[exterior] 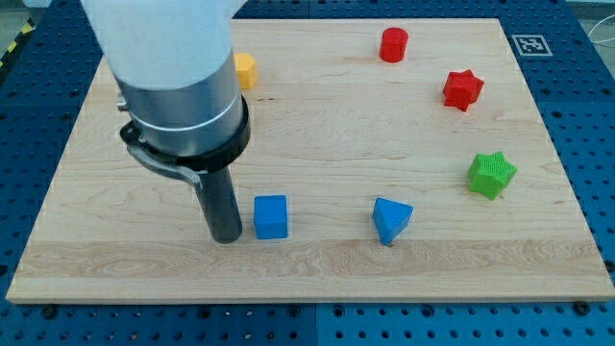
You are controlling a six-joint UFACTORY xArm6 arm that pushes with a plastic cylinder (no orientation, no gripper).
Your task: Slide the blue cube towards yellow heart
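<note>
The blue cube [271,216] sits on the wooden board at the lower middle. My tip [227,237] rests on the board just to the view's left of the cube, a small gap apart. A yellow block [246,69], its shape partly hidden by the arm's body, lies near the view's top, above the cube. The arm's large grey and white body covers the board's upper left.
A blue triangular block [391,220] lies to the right of the cube. A red cylinder [393,44] and a red star [462,89] are at the upper right. A green star [492,174] is at the right. The wooden board [327,125] rests on a blue perforated table.
</note>
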